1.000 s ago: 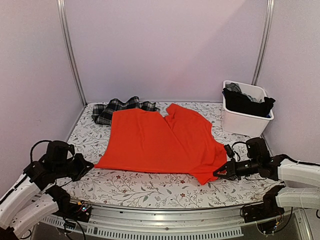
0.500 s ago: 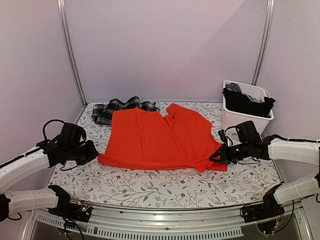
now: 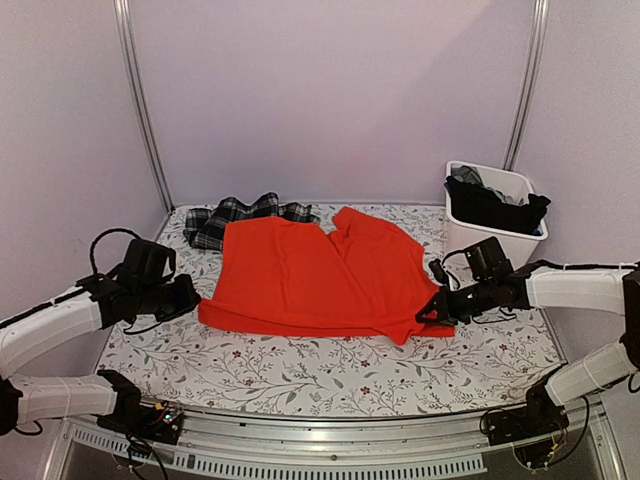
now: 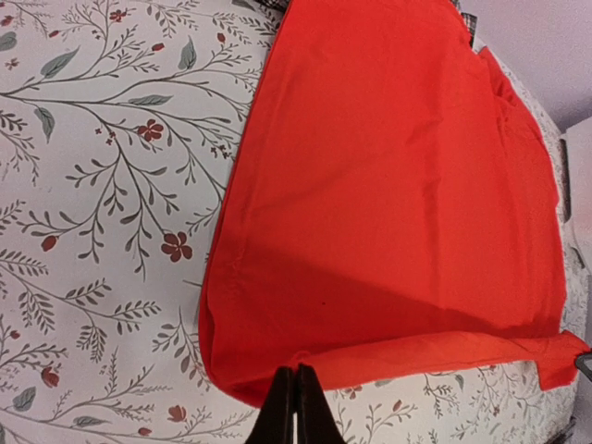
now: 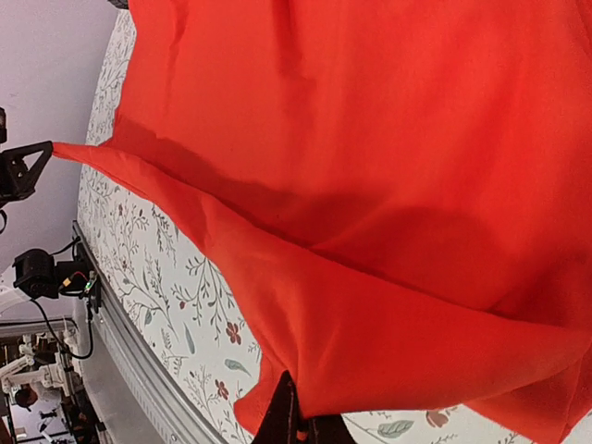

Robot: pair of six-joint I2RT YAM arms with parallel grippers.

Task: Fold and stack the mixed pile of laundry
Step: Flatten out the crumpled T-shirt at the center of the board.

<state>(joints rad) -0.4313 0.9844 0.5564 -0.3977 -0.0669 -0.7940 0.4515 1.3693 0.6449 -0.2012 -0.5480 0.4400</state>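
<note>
An orange-red garment [image 3: 320,280] lies spread on the floral tablecloth [image 3: 300,375]. My left gripper [image 3: 192,300] is shut on its near left corner; in the left wrist view my gripper [image 4: 295,379] pinches the turned-up hem of the garment [image 4: 388,185]. My right gripper [image 3: 428,315] is shut on the near right corner; in the right wrist view my gripper [image 5: 294,407] holds the lifted edge of the garment [image 5: 388,166]. A black-and-white plaid garment [image 3: 240,215] lies bunched at the back left. Dark garments [image 3: 495,205] hang in the bin.
A white plastic bin [image 3: 490,240] stands at the back right on the tablecloth. Pale walls and two metal posts enclose the table. The metal front rail [image 3: 320,440] runs along the near edge.
Both grippers have moved away from me with the garment's near edge, so the near hem now folds back over the cloth and the orange patch is shorter front to back.
</note>
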